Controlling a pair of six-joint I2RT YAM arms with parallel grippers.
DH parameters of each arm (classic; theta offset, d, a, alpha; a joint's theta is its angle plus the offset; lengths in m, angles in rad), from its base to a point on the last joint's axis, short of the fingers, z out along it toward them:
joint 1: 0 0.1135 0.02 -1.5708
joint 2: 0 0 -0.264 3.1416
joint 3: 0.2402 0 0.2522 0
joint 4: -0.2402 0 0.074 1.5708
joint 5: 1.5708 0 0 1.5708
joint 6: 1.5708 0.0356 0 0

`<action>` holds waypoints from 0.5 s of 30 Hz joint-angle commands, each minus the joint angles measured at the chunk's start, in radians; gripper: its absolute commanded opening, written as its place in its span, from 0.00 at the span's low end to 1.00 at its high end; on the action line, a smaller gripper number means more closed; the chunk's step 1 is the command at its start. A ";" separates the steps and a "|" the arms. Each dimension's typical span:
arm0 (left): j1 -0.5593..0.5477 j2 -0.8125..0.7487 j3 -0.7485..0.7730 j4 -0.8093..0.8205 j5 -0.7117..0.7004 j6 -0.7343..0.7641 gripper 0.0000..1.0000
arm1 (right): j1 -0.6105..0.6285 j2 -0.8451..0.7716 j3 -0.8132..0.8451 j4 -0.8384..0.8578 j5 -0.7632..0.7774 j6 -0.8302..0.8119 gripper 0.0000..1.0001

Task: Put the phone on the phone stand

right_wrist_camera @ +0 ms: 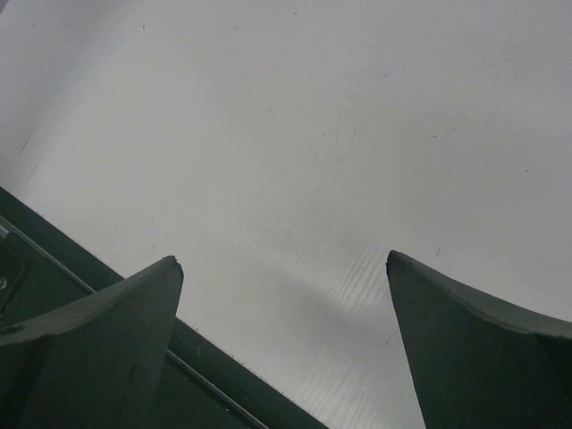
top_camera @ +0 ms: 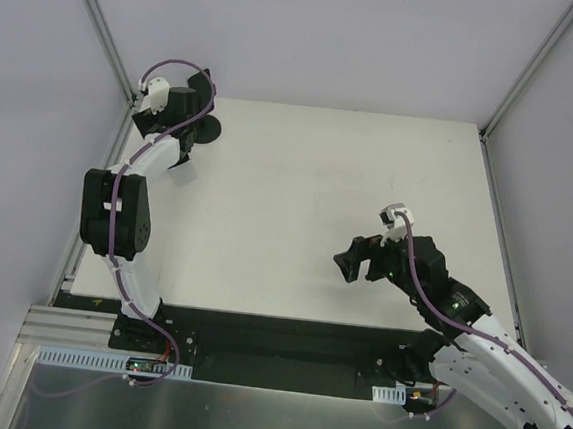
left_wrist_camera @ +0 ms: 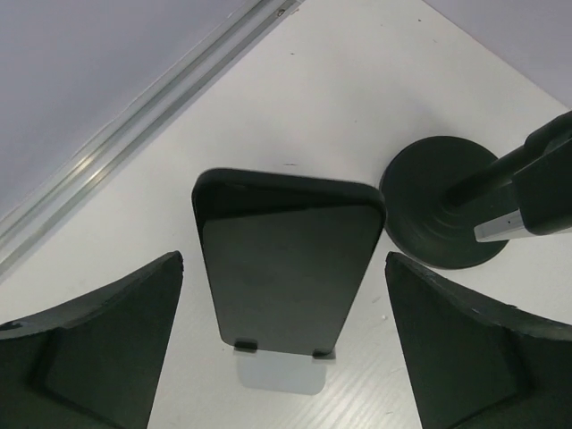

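A black phone [left_wrist_camera: 286, 259] leans upright on a phone stand [left_wrist_camera: 279, 371], which has a pale base and two small black lips holding the phone's lower edge. My left gripper [left_wrist_camera: 284, 257] is open, with one finger on each side of the phone and a clear gap on both sides. In the top view the left gripper [top_camera: 180, 115] is at the table's far left corner and hides the phone. My right gripper [top_camera: 354, 264] is open and empty above bare table [right_wrist_camera: 357, 134] near the front edge.
A round black base [left_wrist_camera: 438, 210] with a black post stands just right of the phone and shows in the top view [top_camera: 211, 128]. A metal rail [left_wrist_camera: 134, 134] runs along the table's left edge. A dark strip [right_wrist_camera: 223, 384] borders the front edge.
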 commanded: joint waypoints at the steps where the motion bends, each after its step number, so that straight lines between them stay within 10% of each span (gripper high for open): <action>1: 0.004 -0.025 -0.007 0.013 0.039 -0.050 0.99 | -0.007 -0.010 0.020 0.022 -0.018 0.018 1.00; 9: 0.027 -0.169 -0.008 -0.202 0.143 -0.178 0.99 | -0.007 -0.039 0.039 -0.027 -0.003 0.043 1.00; 15: 0.112 -0.606 -0.278 -0.350 0.640 -0.494 0.99 | -0.006 -0.140 0.175 -0.323 0.189 -0.026 1.00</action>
